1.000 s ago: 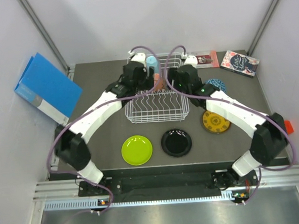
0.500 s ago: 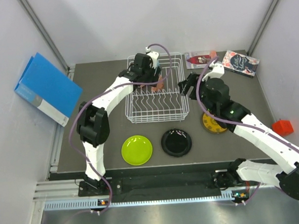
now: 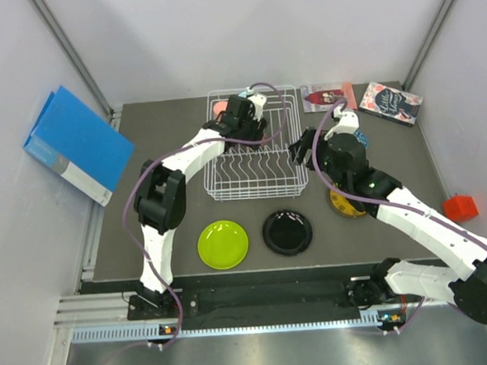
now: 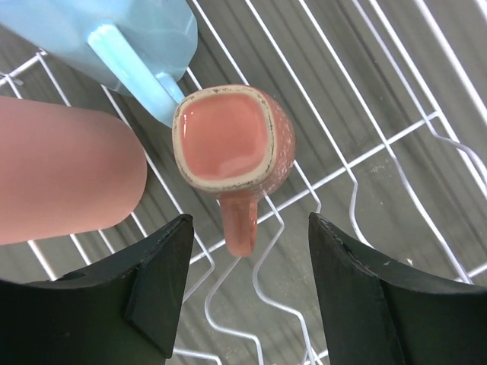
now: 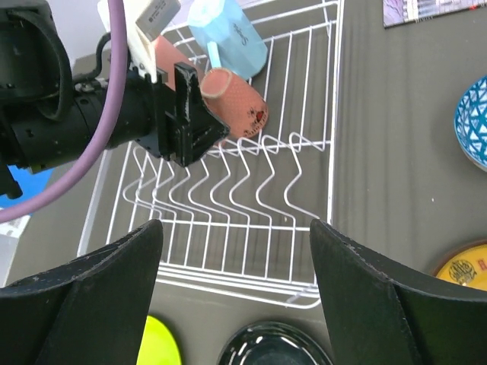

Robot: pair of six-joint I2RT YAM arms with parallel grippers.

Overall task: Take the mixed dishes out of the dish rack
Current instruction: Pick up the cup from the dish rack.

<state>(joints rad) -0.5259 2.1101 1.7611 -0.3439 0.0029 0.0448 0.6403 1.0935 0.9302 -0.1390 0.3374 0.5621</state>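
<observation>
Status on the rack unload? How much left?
Done: green plate, black plate, yellow plate and bowl are out on the table. In hand: nothing yet; left gripper, open, flanks the salmon mug handle. Left: that mug, the blue mug and the pink cup, all in the rack.

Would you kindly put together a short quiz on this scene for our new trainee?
1. How many plates lie on the table outside the rack?
2. True or false: the black plate stands in the rack.
3. The salmon cup lies: A on the black plate; B in the rack, under the open left end effector; C on the table.
Key: 1 three: green plate, black plate, yellow plate. 2 false. 3 B.
</observation>
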